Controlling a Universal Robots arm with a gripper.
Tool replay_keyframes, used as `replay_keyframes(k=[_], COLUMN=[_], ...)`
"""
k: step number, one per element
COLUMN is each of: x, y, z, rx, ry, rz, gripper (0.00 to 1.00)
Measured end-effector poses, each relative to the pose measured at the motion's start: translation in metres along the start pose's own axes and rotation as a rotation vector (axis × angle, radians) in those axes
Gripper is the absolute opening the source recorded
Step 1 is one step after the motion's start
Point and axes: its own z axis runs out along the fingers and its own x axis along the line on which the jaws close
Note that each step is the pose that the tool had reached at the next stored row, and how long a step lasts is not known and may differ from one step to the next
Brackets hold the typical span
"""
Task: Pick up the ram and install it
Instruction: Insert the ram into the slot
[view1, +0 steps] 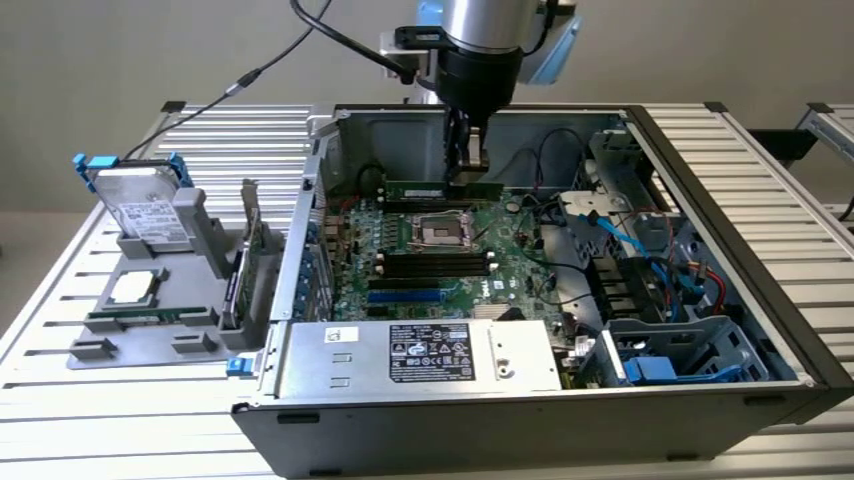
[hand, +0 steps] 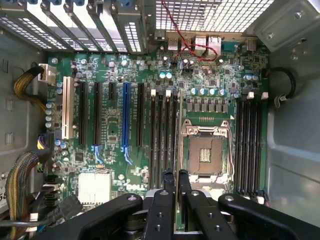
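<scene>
— Inside the open black metal tower computer case (view1: 747, 210), laid on its side on the slatted aluminium worktop (view1: 80, 430): what does the arm have?

— The black two-fingered end effector (view1: 467, 178) is clenched on the ram (view1: 416, 190), a long, narrow green circuit-board stick. In the exterior view the stick hangs level at the fingertips.

— Where over the board?

— Over the green motherboard (view1: 461, 275), at the bank of long black plastic memory slots (view1: 424, 205) on the near side of the square silver processor socket (view1: 438, 232). The wrist view looks straight down past the fingers (hand: 167, 192), which stand close together, in line with a slot beside the socket. Whether the stick's lower edge touches a slot, I cannot tell.

— And outside the case?

— On the exterior view's left, a grey plastic parts holder (view1: 94, 352) sits on the worktop just beside the case. It carries a silver hard drive (view1: 140, 210) standing in a blue-handled bracket, a square silver processor chip (view1: 134, 288), an upright expansion card (view1: 247, 255) and a second green stick (view1: 147, 315) lying flat. At the case's near end is a silver power-supply box (view1: 420, 352) with a black label.
</scene>
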Motion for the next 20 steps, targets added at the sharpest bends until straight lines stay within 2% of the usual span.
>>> replay_keyframes(k=[20], x=[0.007], y=[0.0066], z=[0.0273], rx=[0.0000], ry=[0.0035], rz=[-0.049], gripper=[0.14])
